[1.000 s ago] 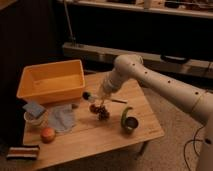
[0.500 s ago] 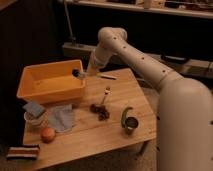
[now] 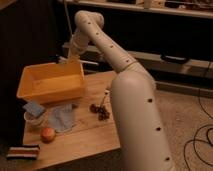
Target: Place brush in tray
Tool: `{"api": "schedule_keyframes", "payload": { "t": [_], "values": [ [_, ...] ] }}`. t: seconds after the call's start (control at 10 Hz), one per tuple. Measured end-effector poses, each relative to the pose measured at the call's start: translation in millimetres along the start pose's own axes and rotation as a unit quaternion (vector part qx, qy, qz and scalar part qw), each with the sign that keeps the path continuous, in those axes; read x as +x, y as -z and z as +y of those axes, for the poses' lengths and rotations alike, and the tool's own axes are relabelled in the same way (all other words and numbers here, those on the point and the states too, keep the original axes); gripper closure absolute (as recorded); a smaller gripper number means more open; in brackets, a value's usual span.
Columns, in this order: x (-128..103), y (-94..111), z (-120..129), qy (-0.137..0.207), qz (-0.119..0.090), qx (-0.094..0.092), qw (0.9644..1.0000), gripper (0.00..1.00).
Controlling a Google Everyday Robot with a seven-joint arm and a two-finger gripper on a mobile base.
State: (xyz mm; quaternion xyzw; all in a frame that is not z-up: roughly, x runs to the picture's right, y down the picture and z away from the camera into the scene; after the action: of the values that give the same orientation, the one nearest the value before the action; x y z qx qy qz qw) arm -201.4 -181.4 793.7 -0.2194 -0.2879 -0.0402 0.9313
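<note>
The gripper is hanging above the far right corner of the tray, a little higher than the rolled rim. The jaws are clenching the brush, which is not touching anything else. Its long axis is lying almost level, running from left to right. The slim white handle is pointing to the right, away from the tray and out over the back edge of the surface. The head end is sitting at the gripper, where it is hard to make out. So the brush is being held in the air beside the tray's far right corner, partly past the rim, and is not inside the tray. The tray itself is standing on the left back part of the surface. In front of it a white bowl is carrying a blue sponge, a grey-blue cloth is lying just beside the bowl, and an orange fruit is resting near the front edge. Compared with half a second ago, the gripper is now standing higher and more to the left, and the handle has risen with it while keeping its direction to the right. The thick arm is now covering the right part of the surface.
</note>
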Motion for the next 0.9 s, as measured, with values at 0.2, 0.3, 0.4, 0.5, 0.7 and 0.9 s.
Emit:
{"api": "schedule_keyframes", "payload": {
  "t": [0.2, 0.3, 0.4, 0.5, 0.7, 0.9],
  "values": [
    [-19, -15, -11, 0.017, -0.013, -0.002, 0.9998, 1.00],
    [-29, -27, -9, 0.026, -0.022, -0.008, 0.9994, 1.00],
    [-38, -37, -3, 0.032, -0.029, -0.014, 0.9990, 1.00],
    [-47, -48, 10, 0.041, -0.038, -0.022, 0.9982, 1.00],
    [-46, -71, 31, 0.047, -0.039, -0.039, 0.9974, 1.00],
    [-38, -108, 60, 0.056, -0.031, -0.065, 0.9958, 1.00]
  ]
}}
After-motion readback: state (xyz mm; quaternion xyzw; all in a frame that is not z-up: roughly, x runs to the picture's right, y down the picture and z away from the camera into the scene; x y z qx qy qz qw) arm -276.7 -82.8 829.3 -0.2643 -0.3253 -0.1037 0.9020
